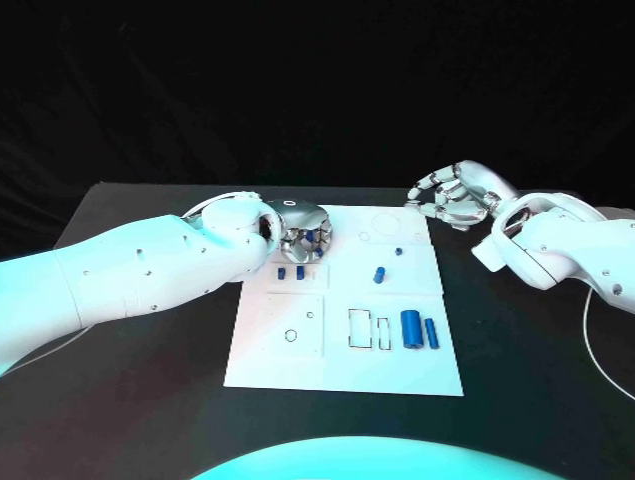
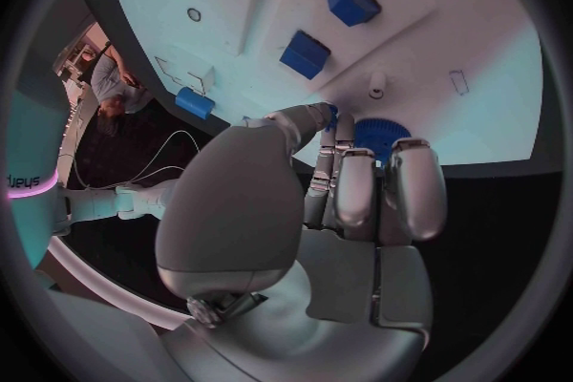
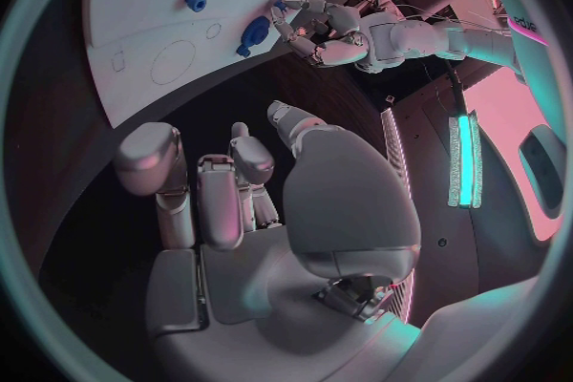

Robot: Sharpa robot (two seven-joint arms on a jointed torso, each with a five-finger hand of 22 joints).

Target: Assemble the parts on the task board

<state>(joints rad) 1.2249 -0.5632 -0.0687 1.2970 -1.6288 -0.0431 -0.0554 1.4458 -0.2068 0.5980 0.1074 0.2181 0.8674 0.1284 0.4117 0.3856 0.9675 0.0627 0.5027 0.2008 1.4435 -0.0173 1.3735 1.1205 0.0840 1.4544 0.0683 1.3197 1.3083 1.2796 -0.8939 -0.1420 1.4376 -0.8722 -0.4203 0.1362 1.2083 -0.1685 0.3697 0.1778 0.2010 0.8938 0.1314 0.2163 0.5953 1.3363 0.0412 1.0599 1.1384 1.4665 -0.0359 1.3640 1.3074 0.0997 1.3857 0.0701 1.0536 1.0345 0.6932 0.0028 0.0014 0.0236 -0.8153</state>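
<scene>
The left hand (image 1: 300, 232) pinches a small blue part (image 2: 382, 134) between its fingertips over the task board's (image 1: 404, 365) far left corner. The right hand (image 1: 454, 197) hovers off the board's far right corner above the worktop (image 1: 144, 420), fingers loosely curled and holding nothing.

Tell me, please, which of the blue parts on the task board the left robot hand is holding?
The small blue part at the left robot hand's fingertips, at the board's far left corner; the other blue pieces lie untouched on the board.
</scene>
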